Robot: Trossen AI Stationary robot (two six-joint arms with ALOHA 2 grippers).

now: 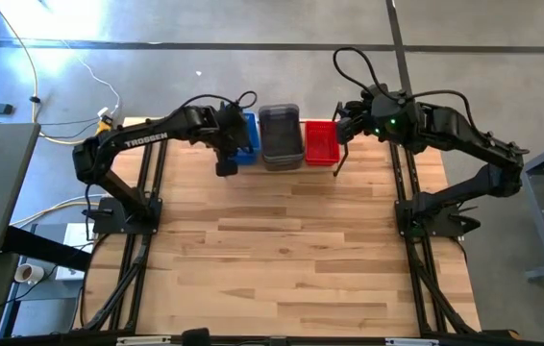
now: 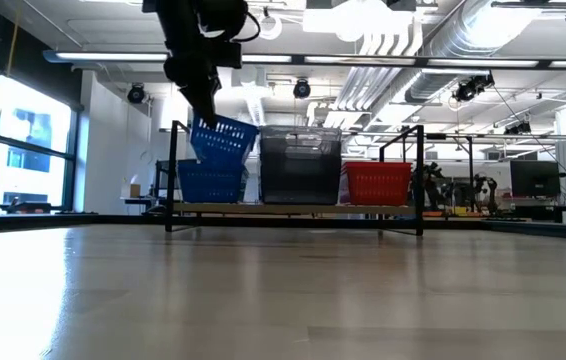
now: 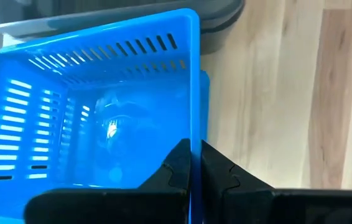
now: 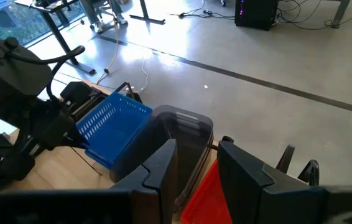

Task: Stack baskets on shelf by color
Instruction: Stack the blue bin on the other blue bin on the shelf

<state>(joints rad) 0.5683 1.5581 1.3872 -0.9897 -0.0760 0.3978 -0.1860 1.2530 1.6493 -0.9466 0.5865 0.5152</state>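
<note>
My left gripper (image 3: 190,167) has its jaws pinched on the rim of a tilted blue basket (image 2: 223,140), held above the blue ones already on the shelf (image 2: 293,208) at the table's (image 1: 282,259) far edge. My right gripper (image 4: 194,163) hovers over the red stack (image 1: 321,141), jaws parted, holding nothing.

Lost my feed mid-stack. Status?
Left gripper shut on blue basket rim, tilted above blue stack on shelf. Right gripper open, empty, over red stack. Grey stack between. No obstruction seen.
</note>
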